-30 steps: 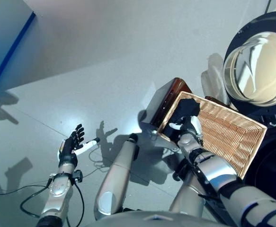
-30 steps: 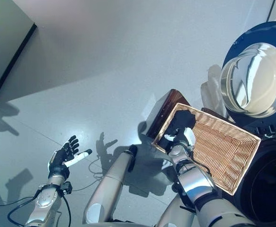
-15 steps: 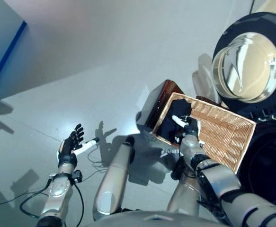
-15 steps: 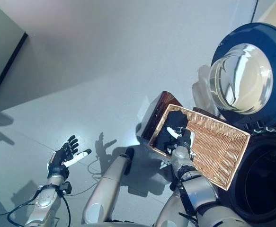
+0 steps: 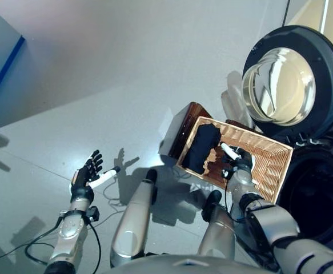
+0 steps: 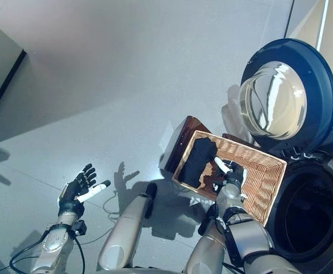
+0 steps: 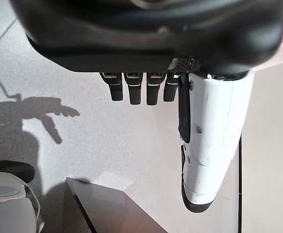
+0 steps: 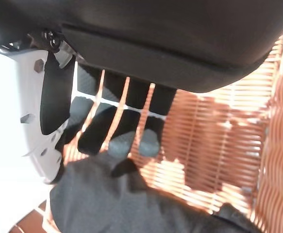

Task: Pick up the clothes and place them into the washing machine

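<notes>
A dark garment (image 5: 203, 148) lies bunched in the left end of a wicker basket (image 5: 264, 161). My right hand (image 5: 238, 164) hovers low over the basket's middle, just right of the garment, white-covered thumb raised. In the right wrist view its fingers (image 8: 131, 114) are curled inward, tips at the edge of the dark cloth (image 8: 131, 201), closed on nothing. The washing machine stands at the right with its round door (image 6: 286, 94) swung wide and the dark drum opening (image 6: 303, 211) below. My left hand (image 5: 86, 176) is held out open above the floor at the lower left, holding nothing.
The basket rests on a brown wooden stand (image 5: 183, 127) beside the machine. Something white (image 5: 232, 104) sits behind the basket, against the door. Grey floor stretches to the left, with a blue-edged wall (image 5: 3, 68) at the far left.
The camera has swung right, bringing more of the machine into view. My right hand has slid off the garment toward the basket's middle. The left hand has held still.
</notes>
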Tool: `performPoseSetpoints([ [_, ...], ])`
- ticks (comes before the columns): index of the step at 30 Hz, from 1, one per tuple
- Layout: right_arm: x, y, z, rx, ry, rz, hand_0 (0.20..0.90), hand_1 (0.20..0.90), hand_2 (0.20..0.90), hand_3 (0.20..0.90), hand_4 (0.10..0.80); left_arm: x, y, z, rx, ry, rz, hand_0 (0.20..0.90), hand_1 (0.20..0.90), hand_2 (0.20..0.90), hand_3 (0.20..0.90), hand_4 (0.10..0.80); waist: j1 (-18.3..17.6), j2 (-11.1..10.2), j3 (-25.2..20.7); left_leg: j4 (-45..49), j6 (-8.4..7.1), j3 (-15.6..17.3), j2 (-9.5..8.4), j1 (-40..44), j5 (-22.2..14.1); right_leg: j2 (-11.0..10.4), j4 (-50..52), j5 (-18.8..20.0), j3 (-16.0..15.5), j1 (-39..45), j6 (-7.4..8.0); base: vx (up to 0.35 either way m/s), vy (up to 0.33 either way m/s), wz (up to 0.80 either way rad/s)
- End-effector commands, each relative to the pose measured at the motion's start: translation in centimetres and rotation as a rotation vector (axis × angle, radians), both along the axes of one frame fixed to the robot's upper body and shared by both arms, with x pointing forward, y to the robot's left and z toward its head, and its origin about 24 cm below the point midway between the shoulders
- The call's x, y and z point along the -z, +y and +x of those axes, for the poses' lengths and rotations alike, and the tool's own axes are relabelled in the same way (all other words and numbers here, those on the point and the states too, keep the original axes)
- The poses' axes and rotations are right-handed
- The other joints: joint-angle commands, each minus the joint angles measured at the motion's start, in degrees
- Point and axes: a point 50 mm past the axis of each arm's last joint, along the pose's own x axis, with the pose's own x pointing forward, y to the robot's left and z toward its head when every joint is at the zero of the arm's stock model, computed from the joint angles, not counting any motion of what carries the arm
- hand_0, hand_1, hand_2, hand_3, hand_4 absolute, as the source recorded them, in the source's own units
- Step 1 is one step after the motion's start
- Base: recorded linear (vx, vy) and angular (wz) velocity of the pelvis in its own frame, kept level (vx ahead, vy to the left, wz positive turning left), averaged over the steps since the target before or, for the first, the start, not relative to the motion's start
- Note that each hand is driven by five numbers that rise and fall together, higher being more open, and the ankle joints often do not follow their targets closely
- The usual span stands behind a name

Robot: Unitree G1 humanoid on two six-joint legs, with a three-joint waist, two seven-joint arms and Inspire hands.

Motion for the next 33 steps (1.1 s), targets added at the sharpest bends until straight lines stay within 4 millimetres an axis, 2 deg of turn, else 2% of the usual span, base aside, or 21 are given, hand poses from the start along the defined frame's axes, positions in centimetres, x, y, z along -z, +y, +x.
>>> performPoseSetpoints([
  [1, -3.7, -1.7, 2.3, -0.040, -0.056, -0.271, 0.900, 0.900, 0.900, 0.900, 0.800, -2.2, 1.3, -0.3, 0.004, -0.120, 0.059, 0.900, 0.900, 0.900, 0.900, 0.800, 1.47, 1.08, -1.90, -6.06, -2.14, -1.57, 0.55, -2.80, 5.77, -1.26, 1.66, 3.35, -0.06, 1.06, -1.90, 0.000, 0.000, 0.00],
  [8, -5.0, -2.2, 3.1, -0.007, -0.043, -0.354, 0.900, 0.900, 0.900, 0.900, 0.800, -2.9, 1.7, -0.4, 0.000, -0.145, 0.083, 0.900, 0.900, 0.900, 0.900, 0.800, 2.12, 1.59, -0.73, -4.05, -1.99, -1.38, 0.18, -4.61, 5.39, -1.51, 2.96, 3.23, 0.45, -0.32, -1.85, 0.006, 0.000, 0.02],
  [9, -5.2, -2.4, 3.1, 0.000, -0.041, -0.360, 0.900, 0.900, 0.900, 0.900, 0.800, -3.0, 1.7, -0.4, 0.001, -0.151, 0.087, 0.900, 0.900, 0.900, 0.900, 0.800, 2.20, 1.59, -0.63, -2.83, -2.21, -1.56, 0.08, -4.57, 3.17, -1.55, 4.20, 1.36, 0.92, -0.17, -1.33, -0.033, 0.025, 0.07],
  [10, -5.4, -2.7, 3.2, 0.014, -0.036, -0.364, 0.900, 0.900, 0.900, 0.900, 0.800, -3.3, 1.8, -0.3, 0.001, -0.162, 0.094, 0.900, 0.900, 0.900, 0.900, 0.800, 2.43, 2.01, -0.13, -2.47, -1.86, -1.37, -0.19, -5.98, 4.95, -1.66, 4.26, 2.78, 0.57, -1.16, -1.92, -0.029, 0.019, 0.07],
  [12, -5.6, -2.9, 3.3, 0.023, -0.038, -0.368, 0.900, 0.900, 0.900, 0.900, 0.800, -3.4, 2.0, -0.3, -0.005, -0.163, 0.098, 0.900, 0.900, 0.900, 0.900, 0.800, 2.54, 2.08, -0.09, -2.14, -1.86, -1.38, -0.22, -6.37, 4.83, -1.72, 4.78, 2.49, 0.69, -1.61, -1.94, -0.015, 0.020, 0.11],
  [13, -5.6, -3.1, 3.2, 0.035, -0.034, -0.369, 0.900, 0.900, 0.900, 0.900, 0.800, -3.3, 2.1, -0.4, -0.010, -0.161, 0.099, 0.900, 0.900, 0.900, 0.900, 0.800, 2.52, 2.02, -0.15, -1.18, -2.08, -1.55, -0.27, -6.12, 2.65, -1.66, 5.92, 0.70, 1.14, -1.40, -1.46, -0.013, 0.037, 0.12],
  [14, -5.9, -3.6, 3.2, 0.062, -0.035, -0.369, 0.900, 0.900, 0.900, 0.900, 0.800, -3.4, 2.2, -0.4, -0.014, -0.161, 0.103, 0.900, 0.900, 0.900, 0.900, 0.800, 2.69, 2.30, 0.08, -1.22, -1.71, -1.32, -0.33, -7.08, 4.44, -1.81, 5.82, 2.25, 1.05, -2.36, -2.06, -0.009, 0.027, 0.05],
  [16, -5.9, -3.7, 3.1, 0.077, -0.031, -0.371, 0.900, 0.900, 0.900, 0.900, 0.800, -3.4, 2.3, -0.5, -0.021, -0.160, 0.110, 0.900, 0.900, 0.900, 0.900, 0.800, 2.61, 2.30, 0.23, -0.76, -1.61, -1.14, -0.34, -7.45, 4.27, -1.75, 6.12, 2.25, 1.32, -2.82, -2.10, -0.054, 0.033, 0.03],
  [17, -5.8, -3.8, 3.1, 0.087, -0.028, -0.366, 0.900, 0.900, 0.900, 0.900, 0.800, -3.2, 2.4, -0.5, -0.025, -0.153, 0.114, 0.900, 0.900, 0.900, 0.900, 0.800, 2.56, 2.27, 0.27, -0.60, -1.57, -1.10, -0.30, -7.57, 4.20, -1.74, 6.27, 2.23, 1.39, -2.99, -2.11, 0.082, 0.000, -0.01],
  [18, -5.8, -3.8, 3.0, 0.087, -0.027, -0.366, 0.900, 0.900, 0.900, 0.900, 0.800, -3.2, 2.4, -0.5, -0.026, -0.151, 0.114, 0.900, 0.900, 0.900, 0.900, 0.800, 2.51, 2.09, 0.05, 0.08, -1.82, -1.33, -0.30, -7.10, 2.13, -1.69, 6.99, 0.53, 1.79, -2.57, -1.56, -0.005, 0.022, -0.05],
  [19, -5.7, -3.7, 3.0, 0.098, -0.025, -0.354, 0.900, 0.900, 0.900, 0.900, 0.800, -3.4, 2.3, -0.5, -0.021, -0.160, 0.110, 0.900, 0.900, 0.900, 0.900, 0.800, 2.54, 2.15, 0.37, -0.43, -1.54, -1.06, -0.22, -7.62, 4.13, -1.77, 6.40, 2.17, 1.37, -3.05, -2.16, -0.007, 0.012, -0.05],
  [21, -5.6, -3.6, 3.0, 0.097, -0.027, -0.345, 0.900, 0.900, 0.900, 0.900, 0.800, -3.3, 2.4, -0.5, -0.021, -0.155, 0.113, 0.900, 0.900, 0.900, 0.900, 0.800, 2.44, 2.05, 0.35, -0.36, -1.58, -1.01, -0.16, -7.60, 4.08, -1.76, 6.39, 2.14, 1.40, -3.08, -2.18, -0.009, 0.012, 0.02],
  [22, -5.5, -3.5, 3.0, 0.097, -0.028, -0.335, 0.900, 0.900, 0.900, 0.900, 0.800, -3.3, 2.4, -0.5, -0.021, -0.155, 0.111, 0.900, 0.900, 0.900, 0.900, 0.800, 2.25, 1.86, 0.16, 0.33, -1.88, -1.15, -0.14, -7.08, 1.97, -1.65, 7.17, 0.40, 1.85, -2.72, -1.64, 0.000, 0.000, 0.00],
  [23, -5.4, -3.4, 2.9, 0.098, -0.030, -0.322, 0.900, 0.900, 0.900, 0.900, 0.800, -3.3, 2.3, -0.4, -0.018, -0.156, 0.108, 0.900, 0.900, 0.900, 0.900, 0.800, 2.21, 1.86, 0.36, -0.20, -1.65, -0.88, -0.08, -7.62, 3.94, -1.72, 6.60, 2.03, 1.59, -3.22, -2.25, -0.024, 0.033, 0.00],
  [25, -4.6, -2.7, 2.7, 0.095, -0.040, -0.259, 0.900, 0.900, 0.900, 0.900, 0.800, -3.4, 2.2, -0.4, -0.017, -0.158, 0.104, 0.900, 0.900, 0.900, 0.900, 0.800, 1.99, 1.70, 0.39, 0.03, -1.67, -0.88, 0.05, -7.63, 3.76, -1.62, 6.80, 1.91, 1.57, -3.33, -2.33, -0.020, 0.028, -0.03],
  [26, -4.6, -2.7, 2.6, 0.095, -0.038, -0.259, 0.900, 0.900, 0.900, 0.900, 0.800, -3.3, 2.3, -0.4, -0.018, -0.156, 0.104, 0.900, 0.900, 0.900, 0.900, 0.800, 1.94, 1.53, 0.14, 0.69, -1.94, -1.12, 0.06, -7.15, 1.71, -1.55, 7.50, 0.22, 1.97, -2.91, -1.78, -0.007, 0.011, -0.04],
  [27, -4.0, -2.3, 2.4, 0.087, -0.027, -0.236, 0.900, 0.900, 0.900, 0.900, 0.800, -3.3, 2.2, -0.5, -0.018, -0.155, 0.101, 0.900, 0.900, 0.900, 0.900, 0.800, 1.98, 1.61, 0.36, 0.03, -1.65, -0.84, 0.12, -7.57, 3.72, -1.59, 6.78, 1.94, 1.60, -3.40, -2.34, 0.082, -0.016, -0.04],
  [28, -3.3, -1.6, 2.1, 0.060, -0.007, -0.223, 0.900, 0.900, 0.900, 0.900, 0.800, -3.2, 2.1, -0.5, -0.013, -0.150, 0.096, 0.900, 0.900, 0.900, 0.900, 0.800, 1.99, 1.47, 0.22, 1.06, -1.90, -1.03, 0.20, -7.14, 1.43, -1.47, 7.59, 0.14, 2.08, -3.05, -1.78, -0.013, 0.011, -0.05],
  [33, -3.1, -1.0, 2.2, 0.047, -0.008, -0.197, 0.900, 0.900, 0.900, 0.900, 0.800, -3.4, 2.0, -0.4, -0.009, -0.160, 0.087, 0.900, 0.900, 0.900, 0.900, 0.800, 2.16, 1.79, 0.26, 1.58, -1.79, -0.93, 0.05, -7.86, 1.30, -1.65, 7.81, 0.12, 2.16, -3.48, -1.79, 0.010, 0.001, -0.02],
])
